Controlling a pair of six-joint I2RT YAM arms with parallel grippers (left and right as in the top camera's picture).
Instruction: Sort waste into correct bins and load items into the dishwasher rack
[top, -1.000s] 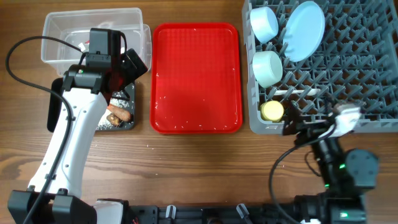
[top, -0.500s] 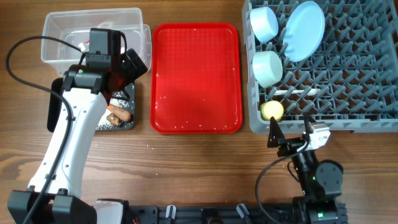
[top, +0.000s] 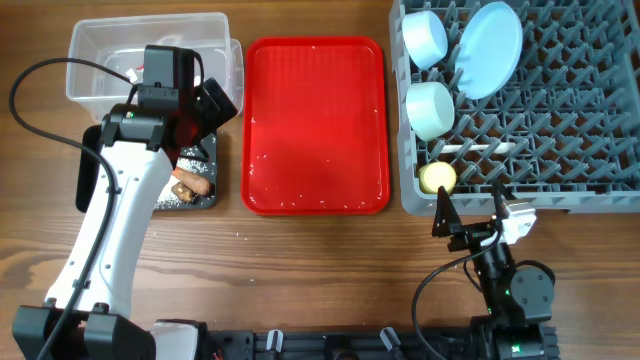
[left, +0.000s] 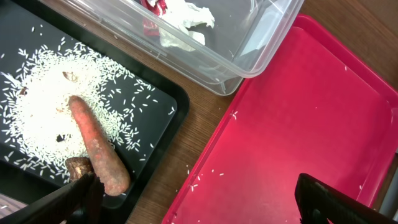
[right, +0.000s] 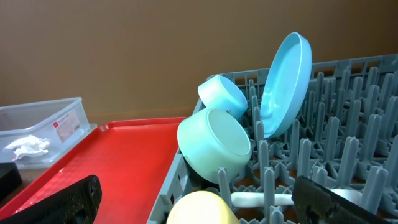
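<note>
The grey dishwasher rack (top: 560, 150) holds the light-blue plate (top: 490, 48), two pale bowls (top: 424, 38) (top: 431, 108), the yellow cup (top: 437, 178) and the white spoon (right: 261, 199). My right gripper (top: 470, 215) is open and empty just in front of the rack's near edge. The clear tub (left: 249, 56) holds the white tissue (left: 183, 25) and the red wrapper (left: 155, 6). The black tray (left: 168, 124) holds the carrot stick (left: 96, 149), rice crumbs (left: 37, 106) and the dark lump (left: 78, 167). My left gripper (left: 199, 211) is open and empty above the black tray's right edge.
The flat red serving tray (top: 315, 125) lies between the bins and the rack, with a few stray rice grains on it. A few grains also lie on the wood (left: 193, 168) between the black tray and the red tray.
My right arm has lowered in front of the rack's front edge, gripper open. The left arm has not moved.
</note>
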